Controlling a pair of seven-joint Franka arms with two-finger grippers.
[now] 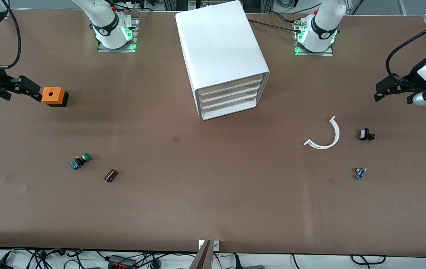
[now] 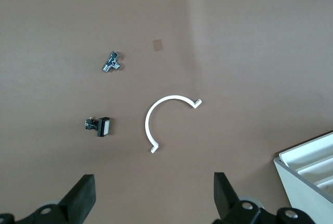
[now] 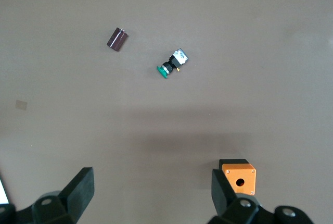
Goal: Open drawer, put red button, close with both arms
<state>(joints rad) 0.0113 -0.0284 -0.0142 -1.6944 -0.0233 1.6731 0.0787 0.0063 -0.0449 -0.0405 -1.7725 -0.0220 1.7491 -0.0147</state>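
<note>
Our left end effector (image 1: 381, 91) hangs over the left arm's end of the table (image 1: 213, 194), fingers spread wide and holding nothing. Under it lie a white curved strip (image 1: 325, 136), a black switch with a white face (image 1: 366, 134) and a small blue-and-silver part (image 1: 360, 173).

Our right end effector (image 1: 31, 89) is just as wide open and empty over the right arm's end. Its tips are high above an orange box (image 1: 53, 96), with a green-capped switch (image 1: 81, 161) and a dark cylinder (image 1: 111, 175) nearer the front camera.

Between the arms' bases stands the white cabinet (image 1: 220, 48), all four drawers (image 1: 231, 98) shut and their contents hidden. The fronts face the front camera, so we judge the pull runs that way, and the left arm looks somewhat nearer.

We find no red button in any view.
</note>
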